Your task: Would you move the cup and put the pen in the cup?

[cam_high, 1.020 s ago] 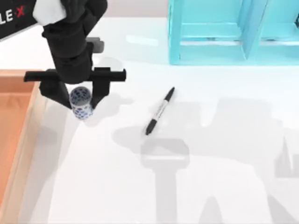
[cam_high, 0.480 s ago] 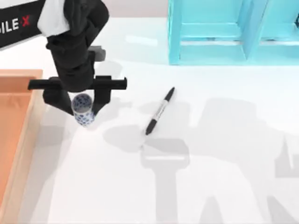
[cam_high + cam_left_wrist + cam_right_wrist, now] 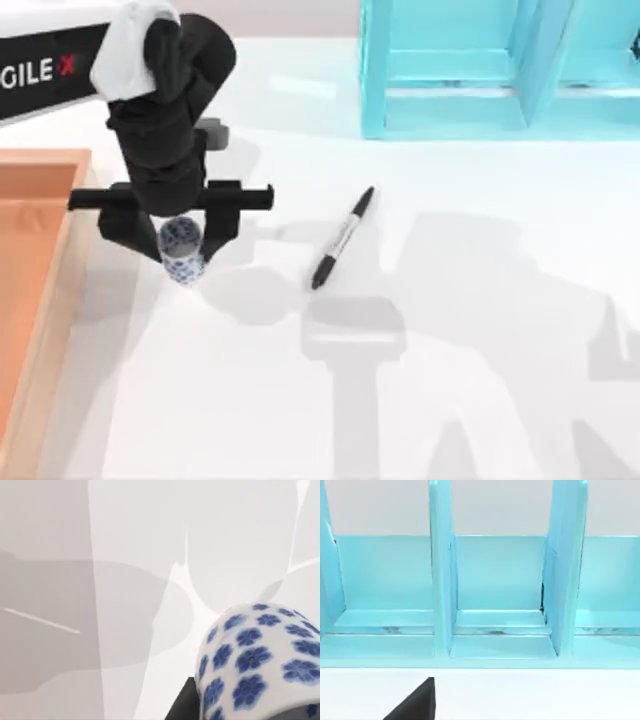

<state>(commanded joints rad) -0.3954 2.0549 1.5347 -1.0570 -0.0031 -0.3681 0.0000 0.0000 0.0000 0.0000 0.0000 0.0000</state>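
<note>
The cup (image 3: 182, 250), small and white with blue flowers, hangs between the fingers of my left gripper (image 3: 180, 243), which is shut on it. The cup is held above the table's left part, and its shadow falls on the table to its right. In the left wrist view the cup (image 3: 255, 660) looms close, with the white table below it. The pen (image 3: 342, 238), slim and black with a grey barrel, lies slantwise on the table to the right of the cup, apart from it. A black part of my right gripper (image 3: 415, 702) shows in the right wrist view.
A teal rack (image 3: 500, 70) with several compartments stands at the back right; the right wrist view faces this rack (image 3: 495, 580). An orange wooden tray (image 3: 30, 280) lies along the left edge. White table (image 3: 450, 380) stretches across the front and right.
My left gripper has carried the cup a little toward the table's front and to the right. The pen has stayed where it was.
</note>
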